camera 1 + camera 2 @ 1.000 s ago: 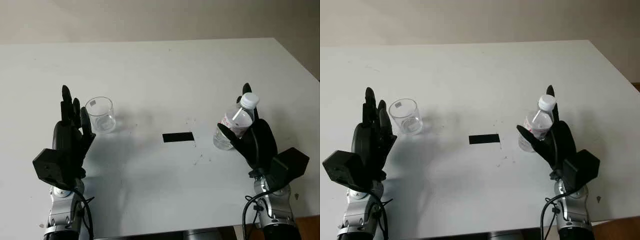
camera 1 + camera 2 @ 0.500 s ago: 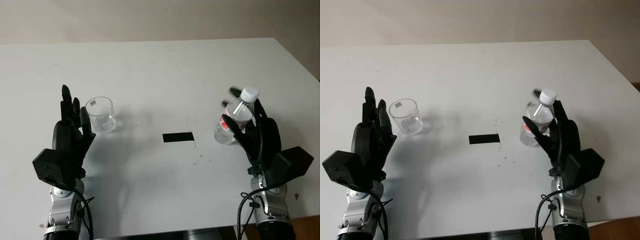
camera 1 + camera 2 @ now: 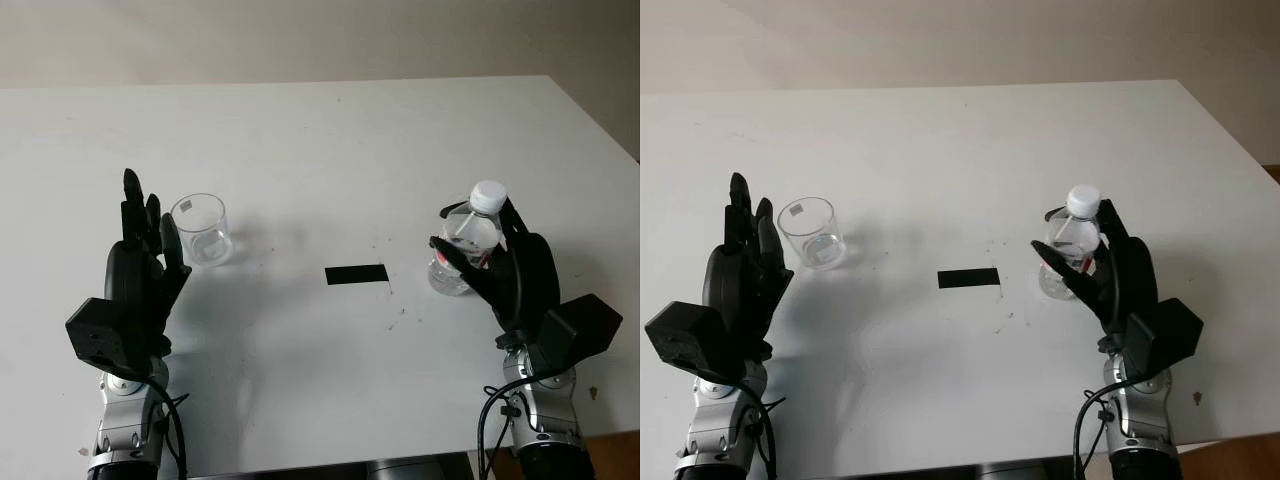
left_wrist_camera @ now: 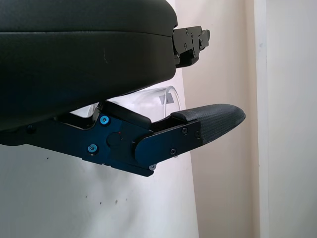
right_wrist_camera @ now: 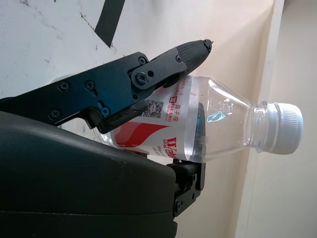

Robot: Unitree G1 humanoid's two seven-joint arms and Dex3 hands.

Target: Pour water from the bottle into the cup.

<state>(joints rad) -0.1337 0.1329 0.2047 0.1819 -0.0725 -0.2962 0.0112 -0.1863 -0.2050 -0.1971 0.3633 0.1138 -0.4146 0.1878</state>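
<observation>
A clear plastic water bottle (image 3: 478, 228) with a white cap and a red label stands upright on the white table (image 3: 320, 140) at the right. My right hand (image 3: 455, 235) is shut on it, thumb on the near side and fingers (image 5: 163, 64) wrapped across the label. The bottle (image 5: 223, 124) holds some water. A clear glass cup (image 3: 203, 230) stands at the left with nothing visible in it. My left hand (image 3: 148, 210) is open and upright just left of the cup, close beside it; the cup's rim (image 4: 166, 94) shows between palm and finger.
A black tape strip (image 3: 356, 273) lies flat on the table between cup and bottle. The table's right edge (image 3: 600, 120) runs diagonally past the bottle. Small dark specks dot the surface near the strip.
The right hand's fingers have curled around the bottle, which leaned to the right half a second ago and now stands upright. The left hand and the cup have not moved.
</observation>
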